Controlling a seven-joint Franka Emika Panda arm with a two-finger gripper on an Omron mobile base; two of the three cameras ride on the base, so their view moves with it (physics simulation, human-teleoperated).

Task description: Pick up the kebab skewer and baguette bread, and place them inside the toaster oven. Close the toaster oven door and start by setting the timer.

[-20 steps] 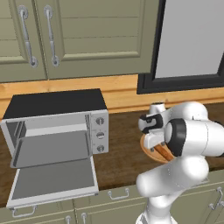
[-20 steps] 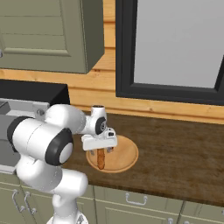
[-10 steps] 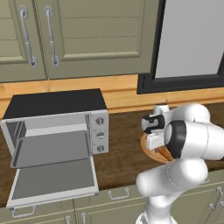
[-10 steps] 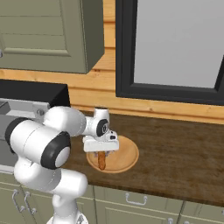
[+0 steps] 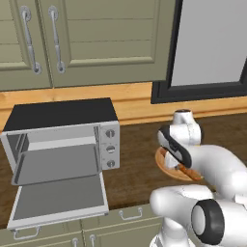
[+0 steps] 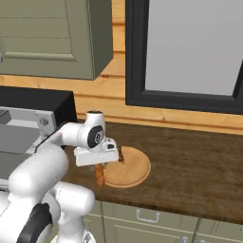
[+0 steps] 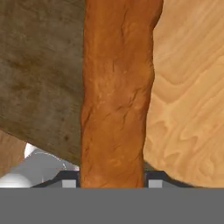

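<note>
Change: fingers (image 7: 112,179) are now standing narrowed against both sides of the baguette bread (image 7: 116,92), where a second ago they were spread wide above it; the hand is also sitting a little higher over the wooden plate (image 6: 135,166).
Grip: fingers are pressing the loaf's flanks in the hand view, one dark tip at each side of it.
Baguette position: it is held just above the plate's left edge in the right base view (image 6: 99,174), with its near end hanging past the rim over the dark worktop (image 6: 199,161).
Baguette axis: its long axis is running from the worktop's front edge back toward the wall, crosswise to the line between the fingers; in the hand view it is running straight up the picture.
Kebab skewer: the kebab skewer (image 6: 121,154) is lying on the plate just beside the hand, on the side toward the plate's centre; I cannot tell its direction.
Toaster oven: the toaster oven (image 5: 62,137) is standing well apart to the left on the worktop, with the toaster oven door (image 5: 60,198) hanging open and flat toward the front.
</note>
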